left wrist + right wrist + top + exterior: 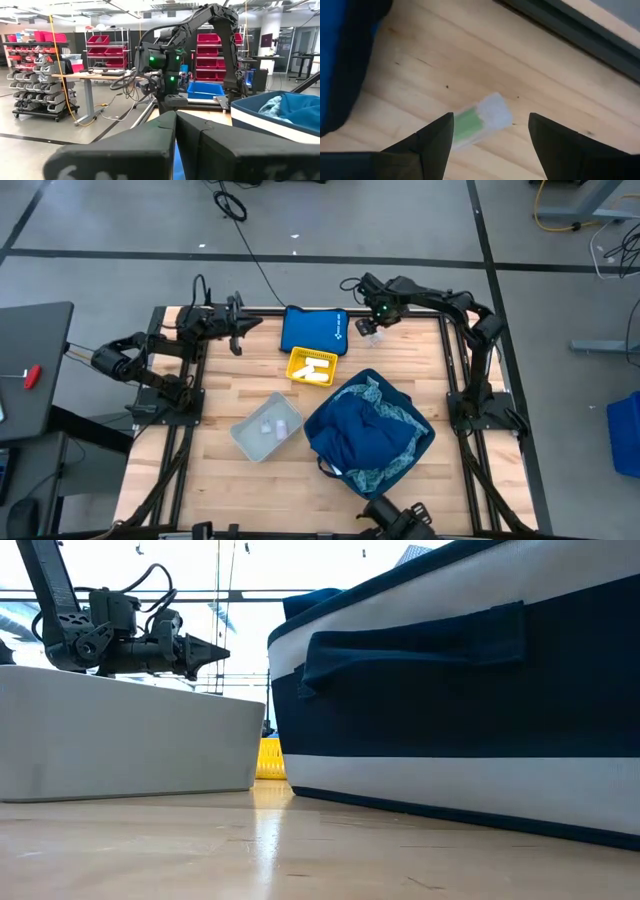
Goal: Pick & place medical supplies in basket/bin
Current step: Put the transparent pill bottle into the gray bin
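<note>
Right claw (490, 131) hangs open over a clear green-filled vial (479, 120) lying between its fingers on the counter (555, 85); left claw (238, 338) shut, empty.

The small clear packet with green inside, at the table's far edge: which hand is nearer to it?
Right. The right hand hangs open directly over the packet. The left hand is shut, far off beyond the blue pouch.

The right gripper (490, 137) hangs with fingers spread over a small clear green-and-white packet (479, 120) lying on pale wooden table (470, 55); blue pouch edge (342, 60) at nine o'clock.
</note>
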Tool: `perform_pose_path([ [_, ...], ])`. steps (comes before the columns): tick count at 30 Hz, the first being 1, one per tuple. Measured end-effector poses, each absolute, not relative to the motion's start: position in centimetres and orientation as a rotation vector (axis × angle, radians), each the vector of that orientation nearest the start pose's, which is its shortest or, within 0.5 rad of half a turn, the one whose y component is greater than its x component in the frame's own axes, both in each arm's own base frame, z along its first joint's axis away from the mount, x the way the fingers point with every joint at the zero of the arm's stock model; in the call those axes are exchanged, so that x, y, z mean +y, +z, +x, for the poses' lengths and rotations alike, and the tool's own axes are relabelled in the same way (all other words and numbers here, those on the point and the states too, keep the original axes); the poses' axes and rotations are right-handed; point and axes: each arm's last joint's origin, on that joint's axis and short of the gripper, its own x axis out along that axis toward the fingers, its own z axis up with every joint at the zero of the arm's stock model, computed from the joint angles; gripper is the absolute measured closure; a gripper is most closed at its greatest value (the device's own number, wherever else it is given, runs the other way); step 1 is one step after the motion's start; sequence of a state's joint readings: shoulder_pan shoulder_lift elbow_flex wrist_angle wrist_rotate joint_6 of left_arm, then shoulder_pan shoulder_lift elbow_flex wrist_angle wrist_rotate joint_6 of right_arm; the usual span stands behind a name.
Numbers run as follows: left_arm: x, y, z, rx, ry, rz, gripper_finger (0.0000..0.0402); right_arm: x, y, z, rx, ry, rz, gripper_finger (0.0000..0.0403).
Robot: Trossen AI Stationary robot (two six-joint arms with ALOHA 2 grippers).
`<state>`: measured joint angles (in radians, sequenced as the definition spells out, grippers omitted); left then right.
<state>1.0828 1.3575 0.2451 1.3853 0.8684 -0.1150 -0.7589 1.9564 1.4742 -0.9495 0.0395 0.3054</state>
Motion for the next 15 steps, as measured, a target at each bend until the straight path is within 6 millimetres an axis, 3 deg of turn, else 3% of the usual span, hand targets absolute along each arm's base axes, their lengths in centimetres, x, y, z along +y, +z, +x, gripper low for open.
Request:
perform_pose_path([
  [15,17.4,18.9,11.8,-0.141,0.151,0.094,0.0385,-25.0,18.9,27.5,1.287,-0.937,0.884,0.0137],
])
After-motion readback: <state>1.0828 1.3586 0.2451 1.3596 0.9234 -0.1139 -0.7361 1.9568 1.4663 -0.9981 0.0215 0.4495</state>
